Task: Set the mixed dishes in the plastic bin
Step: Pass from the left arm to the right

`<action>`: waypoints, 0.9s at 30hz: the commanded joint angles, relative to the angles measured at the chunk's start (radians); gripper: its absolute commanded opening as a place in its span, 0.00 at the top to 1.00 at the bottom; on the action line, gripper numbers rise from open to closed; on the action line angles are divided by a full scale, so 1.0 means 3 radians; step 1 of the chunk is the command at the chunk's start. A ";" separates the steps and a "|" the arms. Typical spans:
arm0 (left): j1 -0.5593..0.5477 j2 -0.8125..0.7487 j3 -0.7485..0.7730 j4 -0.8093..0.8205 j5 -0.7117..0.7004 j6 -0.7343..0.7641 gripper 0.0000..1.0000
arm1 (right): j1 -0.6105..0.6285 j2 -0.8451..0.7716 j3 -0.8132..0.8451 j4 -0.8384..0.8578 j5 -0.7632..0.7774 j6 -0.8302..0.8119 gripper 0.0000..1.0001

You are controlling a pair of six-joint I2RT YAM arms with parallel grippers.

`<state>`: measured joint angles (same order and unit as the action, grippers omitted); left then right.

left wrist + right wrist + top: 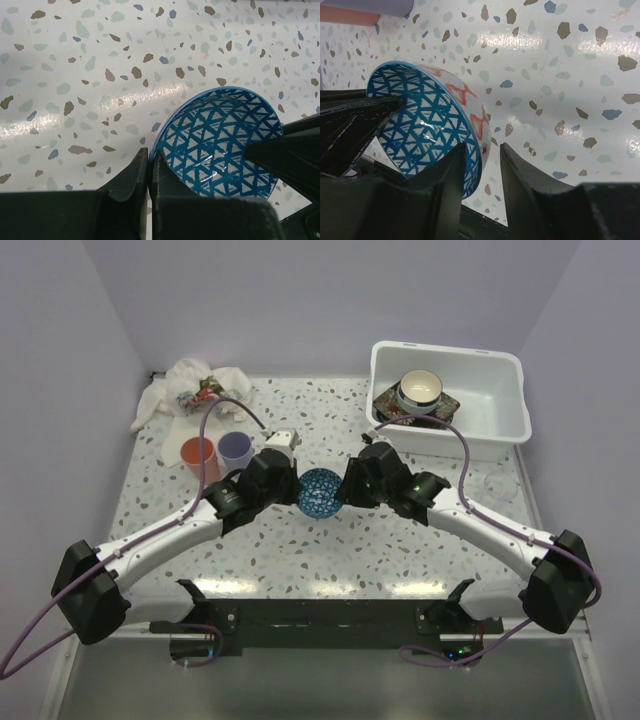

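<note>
A blue triangle-patterned bowl [320, 492] with orange marks on its outer wall sits tilted at the table's middle, between both grippers. My left gripper [297, 490] is shut on its rim; the left wrist view shows the fingers [150, 156] pinching the bowl [220, 140]. My right gripper [346, 489] is open with its fingers astride the opposite rim [482, 150] of the bowl [425, 120], the outer finger clear of the wall. The white plastic bin [500, 430] stands at the back right and holds a dark square plate [442, 407] with a cream bowl [420, 390] on it.
An orange cup [198, 453] and a purple cup [235, 448] stand left of the left gripper. A crumpled white cloth [190, 390] with a red-green print lies at the back left. A clear glass item [497, 483] sits near the right edge.
</note>
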<state>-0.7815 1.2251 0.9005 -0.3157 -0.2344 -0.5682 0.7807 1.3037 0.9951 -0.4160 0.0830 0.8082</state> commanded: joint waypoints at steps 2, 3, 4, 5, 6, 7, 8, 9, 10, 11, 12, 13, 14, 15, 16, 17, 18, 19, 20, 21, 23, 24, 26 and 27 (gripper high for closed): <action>-0.0013 -0.0172 -0.0020 0.0316 -0.0088 -0.0172 1.00 | 0.0011 -0.0004 -0.0060 0.0190 0.0005 0.0062 0.80; -0.0013 -0.0182 -0.0036 0.0336 -0.0103 -0.0192 1.00 | 0.0011 -0.0015 -0.0065 0.0185 0.0005 0.0062 0.82; -0.0013 -0.0197 -0.0066 0.0357 -0.0118 -0.0207 1.00 | 0.0016 -0.0020 -0.0065 0.0180 0.0005 0.0057 0.89; -0.0013 -0.0218 -0.0082 0.0382 -0.0124 -0.0223 1.00 | 0.0011 -0.0030 -0.0060 0.0165 0.0005 0.0057 0.92; -0.0013 -0.0233 -0.0102 0.0423 -0.0134 -0.0223 1.00 | 0.0016 -0.0040 -0.0055 0.0129 -0.0005 0.0062 0.97; -0.0013 -0.0244 -0.0128 0.0454 -0.0144 -0.0233 1.00 | 0.0011 -0.0050 -0.0050 0.0109 0.0020 0.0057 1.00; -0.0013 -0.0274 -0.0143 0.0474 -0.0154 -0.0238 1.00 | 0.0016 -0.0076 -0.0034 0.0093 0.0060 0.0052 1.00; -0.0013 -0.0295 -0.0148 0.0505 -0.0170 -0.0243 1.00 | 0.0011 -0.0091 -0.0024 0.0073 0.0106 0.0047 1.00; -0.0013 -0.0305 -0.0164 0.0525 -0.0215 -0.0238 0.98 | 0.0011 -0.0102 -0.0009 0.0047 0.0127 0.0022 1.00; -0.0013 -0.0351 -0.0184 0.0541 -0.0241 -0.0233 0.90 | 0.0006 -0.0107 0.0017 0.0027 0.0148 0.0001 1.00; -0.0013 -0.0371 -0.0194 0.0561 -0.0272 -0.0223 0.86 | 0.0005 -0.0102 0.0078 -0.0039 0.0188 -0.0019 1.00; -0.0013 -0.0397 -0.0210 0.0571 -0.0333 -0.0198 0.81 | 0.0000 -0.0097 0.0119 -0.0070 0.0209 -0.0070 1.00; -0.0013 -0.0463 -0.0235 0.0582 -0.0369 -0.0177 0.68 | -0.0010 -0.0086 0.0200 -0.0101 0.0229 -0.0101 1.00; -0.0013 -0.0499 -0.0250 0.0612 -0.0410 -0.0152 0.61 | -0.0020 -0.0066 0.0236 -0.0172 0.0245 -0.0127 1.00; -0.0013 -0.0540 -0.0271 0.0628 -0.0491 -0.0096 0.55 | -0.0030 -0.0061 0.0272 -0.0203 0.0275 -0.0178 1.00; -0.0013 -0.0626 -0.0307 0.0643 -0.0542 -0.0065 0.43 | -0.0071 -0.0051 0.0333 -0.0229 0.0281 -0.0203 1.00; -0.0013 -0.0673 -0.0317 0.0633 -0.0599 -0.0034 0.39 | -0.0102 -0.0050 0.0359 -0.0265 0.0281 -0.0239 1.00; -0.0013 -0.0719 -0.0332 0.0633 -0.0711 0.0052 0.30 | -0.0132 -0.0045 0.0380 -0.0275 0.0266 -0.0255 1.00; -0.0013 -0.0825 -0.0353 0.0623 -0.0777 0.0099 0.27 | -0.0209 -0.0050 0.0415 -0.0280 0.0255 -0.0270 1.00; -0.0013 -0.0887 -0.0398 0.0613 -0.0839 0.0140 0.23 | -0.0245 -0.0050 0.0436 -0.0295 0.0235 -0.0285 1.00; -0.0003 -0.1091 -0.0460 0.0628 -0.0998 0.0293 0.14 | -0.0372 -0.0045 0.0502 -0.0311 0.0184 -0.0326 1.00; -0.0003 -0.1163 -0.0501 0.0638 -0.1044 0.0349 0.11 | -0.0424 -0.0045 0.0523 -0.0336 0.0158 -0.0337 1.00; -0.0008 -0.1404 -0.0608 0.0653 -0.1161 0.0518 0.07 | -0.0587 -0.0045 0.0609 -0.0367 0.0087 -0.0382 1.00; -0.0003 -0.1480 -0.0654 0.0679 -0.1207 0.0574 0.07 | -0.0638 -0.0045 0.0645 -0.0398 0.0086 -0.0403 1.00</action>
<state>-0.7887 0.8719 0.7479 -0.1726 -0.4786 -0.5026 0.6529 1.3079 1.0966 -0.5400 0.1196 0.7208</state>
